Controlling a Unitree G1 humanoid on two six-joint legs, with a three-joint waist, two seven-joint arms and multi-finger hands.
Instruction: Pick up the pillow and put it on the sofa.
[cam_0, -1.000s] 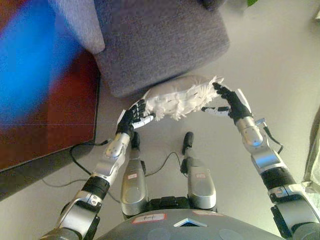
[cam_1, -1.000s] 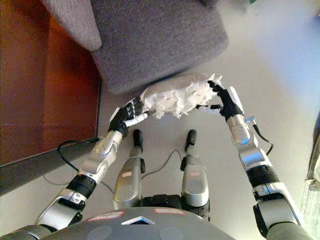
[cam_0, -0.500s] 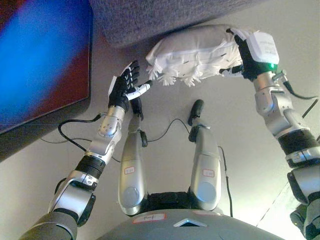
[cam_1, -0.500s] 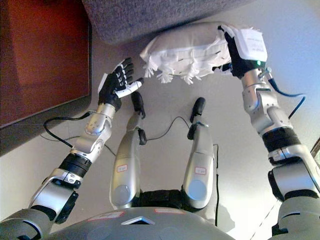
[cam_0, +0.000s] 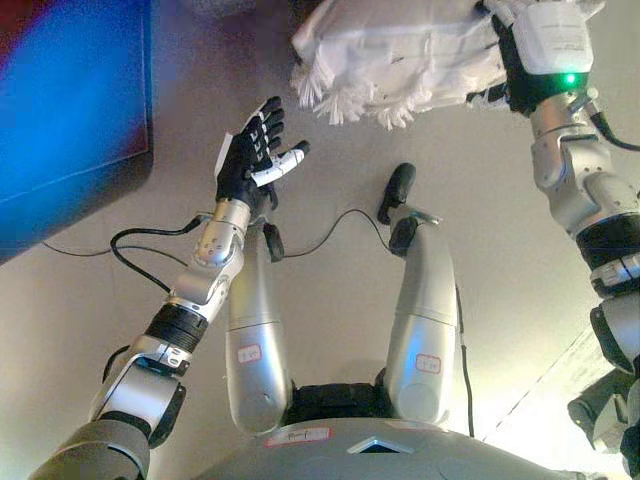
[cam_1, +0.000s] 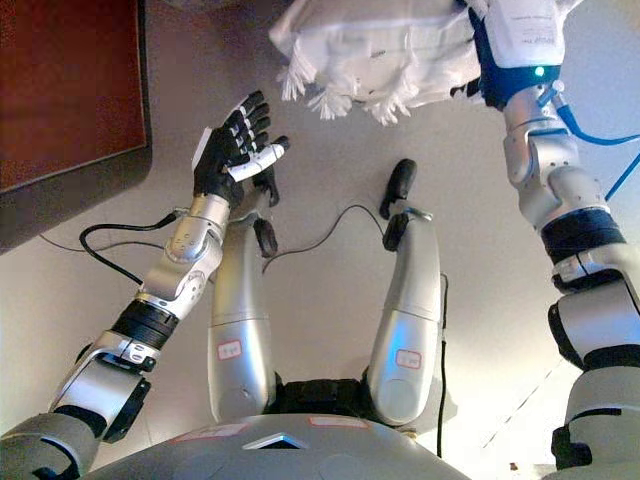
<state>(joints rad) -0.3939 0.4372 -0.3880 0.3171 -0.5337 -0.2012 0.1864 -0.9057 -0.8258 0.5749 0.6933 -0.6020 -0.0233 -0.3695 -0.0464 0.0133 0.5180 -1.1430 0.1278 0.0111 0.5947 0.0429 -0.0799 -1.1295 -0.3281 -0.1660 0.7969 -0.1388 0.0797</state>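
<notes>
The white pillow with a fringed edge is up at the top of the view, off the floor; its upper part is cut off by the frame. My right hand grips the pillow's right end, with the thumb pinched under it. My left hand is open with its fingers spread, below and left of the pillow and apart from it; it also shows in the right eye view. The sofa does not show clearly in these views.
A red-brown panel with a dark edge lies at the left. The pale grey floor fills the rest of the view.
The right hand has lowered the pillow, now partly out of the top of the view. The left hand has come off the pillow's left end and is open below it. The view itself has shifted.
</notes>
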